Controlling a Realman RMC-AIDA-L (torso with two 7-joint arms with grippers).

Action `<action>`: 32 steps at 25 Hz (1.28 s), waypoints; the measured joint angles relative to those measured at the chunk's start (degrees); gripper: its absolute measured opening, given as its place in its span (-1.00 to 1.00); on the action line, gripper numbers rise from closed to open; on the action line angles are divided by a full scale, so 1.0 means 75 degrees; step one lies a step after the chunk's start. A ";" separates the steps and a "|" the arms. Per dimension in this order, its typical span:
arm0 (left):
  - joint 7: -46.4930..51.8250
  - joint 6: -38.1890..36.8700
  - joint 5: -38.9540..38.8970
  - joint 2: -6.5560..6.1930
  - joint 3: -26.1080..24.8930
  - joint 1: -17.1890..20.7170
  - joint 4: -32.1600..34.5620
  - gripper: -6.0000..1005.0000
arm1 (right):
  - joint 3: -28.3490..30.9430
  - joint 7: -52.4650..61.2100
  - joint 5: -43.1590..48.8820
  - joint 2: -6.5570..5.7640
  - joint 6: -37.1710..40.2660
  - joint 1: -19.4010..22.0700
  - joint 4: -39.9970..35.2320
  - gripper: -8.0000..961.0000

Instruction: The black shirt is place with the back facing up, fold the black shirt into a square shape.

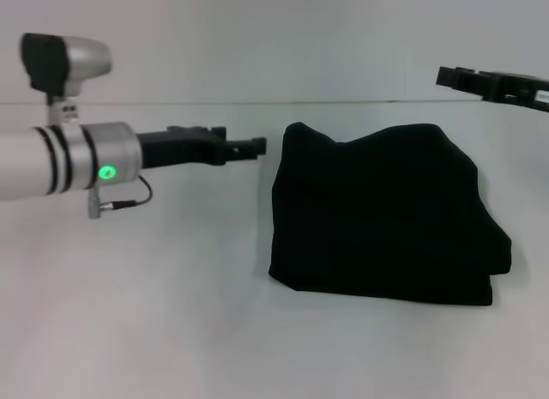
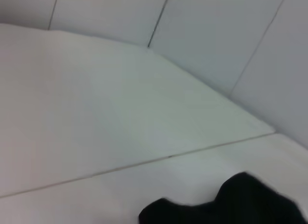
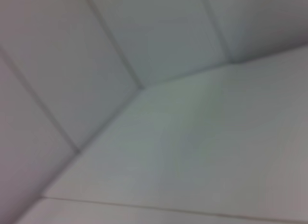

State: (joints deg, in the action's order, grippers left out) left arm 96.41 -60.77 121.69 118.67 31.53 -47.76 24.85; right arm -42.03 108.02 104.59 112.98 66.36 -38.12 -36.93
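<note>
On the white table, right of centre, the plain black soft fabric shirt is lying folded into a rough square bundle | my left gripper is hovering just beside its left edge, not touching, opening unclear | my right gripper is hanging beyond its far right corner, opening unclear.

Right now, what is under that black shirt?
The black shirt lies folded on the white table, its own layers stacked at the front edge. Whatever else might sit beneath is covered. Neither gripper touches it.
</note>
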 joint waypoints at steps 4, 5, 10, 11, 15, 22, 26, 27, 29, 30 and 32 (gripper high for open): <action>0.0652 0.1221 0.0003 0.0201 0.1329 -0.0191 -0.0027 0.76 | 0.0505 -0.0261 -0.0232 -0.0010 0.0886 0.0259 -0.0284 -0.42; 0.0891 0.1623 0.0004 0.0267 0.1769 -0.0243 -0.0034 0.76 | 0.0600 -0.0257 -0.0248 -0.0015 0.0971 0.0291 -0.0343 -0.36; 0.1620 0.2505 0.0005 0.0420 0.3003 -0.0463 -0.0039 0.75 | 0.0677 -0.0201 -0.0242 -0.0028 0.1032 0.0309 -0.0426 0.29; 0.1642 0.2516 0.0005 0.0425 0.3017 -0.0480 -0.0046 0.75 | 0.0660 -0.0202 -0.0232 -0.0028 0.1033 0.0287 -0.0426 0.38; 0.1706 0.2649 -0.0023 0.0505 0.3059 -0.0587 -0.0057 0.75 | 0.0590 -0.0250 -0.0196 -0.0017 0.0981 0.0206 -0.0429 0.75; 0.1881 0.2701 -0.0020 0.0525 0.3063 -0.0747 -0.0086 0.75 | 0.0587 -0.0307 -0.0176 0.0023 0.0966 0.0130 -0.0432 0.85; 0.1915 0.2704 -0.0034 0.0525 0.3065 -0.0800 -0.0098 0.75 | 0.0490 -0.0431 -0.0175 0.0068 0.0980 0.0090 -0.0432 0.85; 0.1916 0.2717 -0.0049 0.0526 0.3065 -0.0871 -0.0144 0.75 | 0.0432 -0.0448 -0.0176 0.0076 0.0959 0.0086 -0.0431 0.85; 0.1917 0.2771 -0.0047 0.0557 0.3066 -0.0925 -0.0174 0.75 | 0.0348 -0.0514 -0.0175 0.0111 0.0920 0.0073 -0.0416 0.85; 0.1917 0.2859 -0.0035 0.0592 0.3070 -0.0956 -0.0176 0.75 | 0.0333 -0.0559 -0.0175 0.0131 0.0899 0.0068 -0.0412 0.85; 0.1918 0.2992 -0.0014 0.0657 0.3093 -0.1009 -0.0199 0.75 | 0.0289 -0.0692 -0.0175 0.0187 0.0821 0.0063 -0.0397 0.85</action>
State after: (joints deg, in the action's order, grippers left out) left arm 110.80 -38.33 121.59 123.60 54.72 -55.33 23.36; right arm -39.87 102.83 103.28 114.38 72.52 -37.65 -39.91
